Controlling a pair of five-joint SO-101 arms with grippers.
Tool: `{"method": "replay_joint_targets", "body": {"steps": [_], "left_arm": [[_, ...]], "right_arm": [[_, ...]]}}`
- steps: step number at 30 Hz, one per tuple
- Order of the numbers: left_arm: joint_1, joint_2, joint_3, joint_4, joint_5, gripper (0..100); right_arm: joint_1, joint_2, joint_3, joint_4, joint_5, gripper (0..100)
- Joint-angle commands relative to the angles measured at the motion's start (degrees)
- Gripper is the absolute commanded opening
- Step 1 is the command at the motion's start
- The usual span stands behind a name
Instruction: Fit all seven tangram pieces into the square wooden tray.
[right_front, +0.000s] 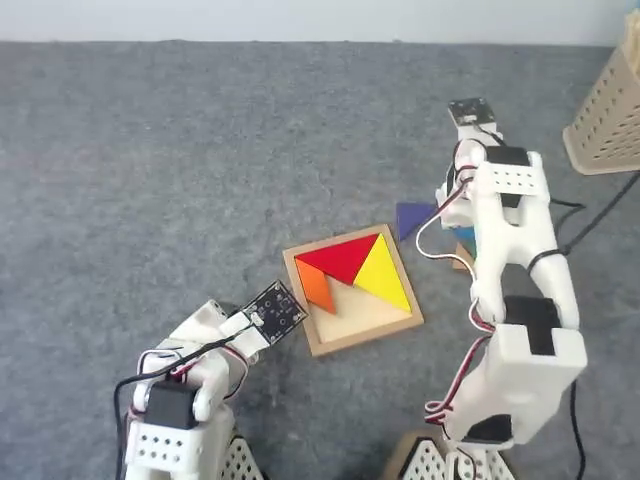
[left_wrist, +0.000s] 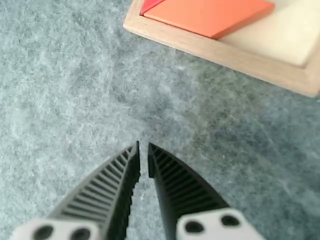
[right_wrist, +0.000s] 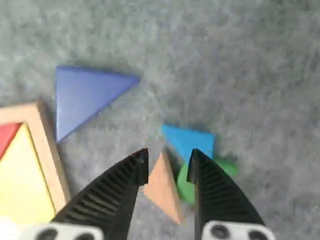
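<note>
The square wooden tray (right_front: 318, 340) lies at the table's middle, holding a red triangle (right_front: 340, 258), a yellow triangle (right_front: 385, 275) and an orange piece (right_front: 317, 288). Right of the tray lie a dark blue triangle (right_front: 412, 218), a light blue piece (right_wrist: 190, 141), a tan triangle (right_wrist: 162, 187) and a green piece (right_wrist: 228, 167). My right gripper (right_wrist: 170, 157) hangs open over them, the tan triangle below the gap between its fingers. My left gripper (left_wrist: 143, 148) is shut and empty over bare carpet, just off the tray's left side, where the orange piece (left_wrist: 210, 14) lies.
Grey carpet covers the table. A beige perforated container (right_front: 607, 110) stands at the far right edge. The right arm (right_front: 510, 240) stretches along the tray's right side, trailing cables. The tray's near half (right_front: 365, 312) is bare wood.
</note>
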Motion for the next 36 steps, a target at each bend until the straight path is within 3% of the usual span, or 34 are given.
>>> {"method": "replay_joint_targets", "body": {"steps": [1, 9, 18, 27, 36], "left_arm": [[-0.2, -1.0, -0.6, 0.3, -0.6, 3], [-0.2, -1.0, -0.6, 0.3, -0.6, 3], [-0.2, -1.0, -0.6, 0.3, -0.6, 3], [-0.2, -1.0, -0.6, 0.3, -0.6, 3], [-0.2, -1.0, -0.6, 0.3, -0.6, 3]], "right_arm": [[1.6, 0.5, -0.7, -1.7, -0.3, 14.8], [2.0, 8.9, -3.4, 0.7, -0.2, 14.8], [1.4, -3.0, 1.6, 2.2, 1.5, 14.8], [-4.5, -17.4, 17.3, 2.7, 16.4, 14.6], [-0.5, -9.1, 19.2, -3.8, 17.3, 14.9]]}}
